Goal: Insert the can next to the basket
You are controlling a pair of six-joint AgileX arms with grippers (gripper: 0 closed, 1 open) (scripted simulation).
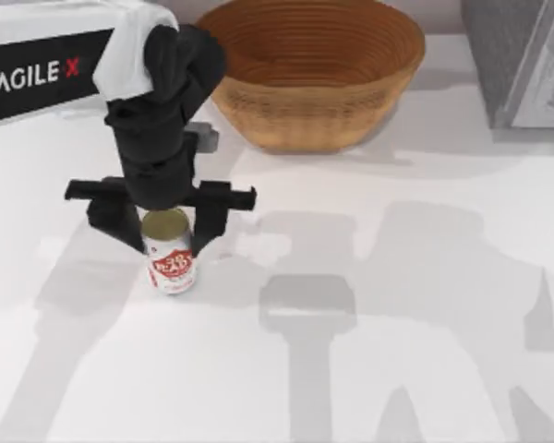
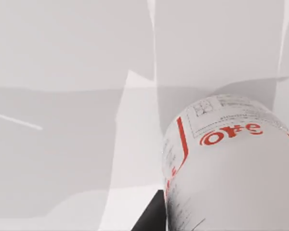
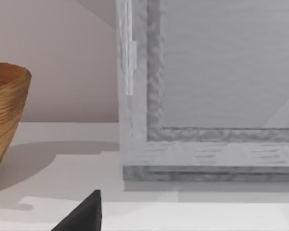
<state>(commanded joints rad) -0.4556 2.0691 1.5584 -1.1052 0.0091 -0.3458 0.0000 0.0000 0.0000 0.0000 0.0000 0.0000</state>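
Sitting at the far edge of the white tabletop (image 1: pixel 397 369), the basket (image 1: pixel 314 69) is a large round bowl of tan-brown woven wicker with ribbed concentric rings inside; nothing lies in it. Its curved wall also shows at the edge of the right wrist view (image 3: pixel 5 115), near a grey, rough-textured boxy block (image 3: pixel 207 96) that stands at the tabletop's far right corner. The can (image 1: pixel 171 254) stands upright on the tabletop at the left, well apart from the basket and nearer the front. It is a small cylinder, white with red lettering and a gold metallic top. The left hand (image 1: pixel 162 235) reaches down over it, its two black fingers narrowed around the can's upper sides, holding it. The left wrist view shows the can's printed white side (image 2: pixel 231 163) up close.
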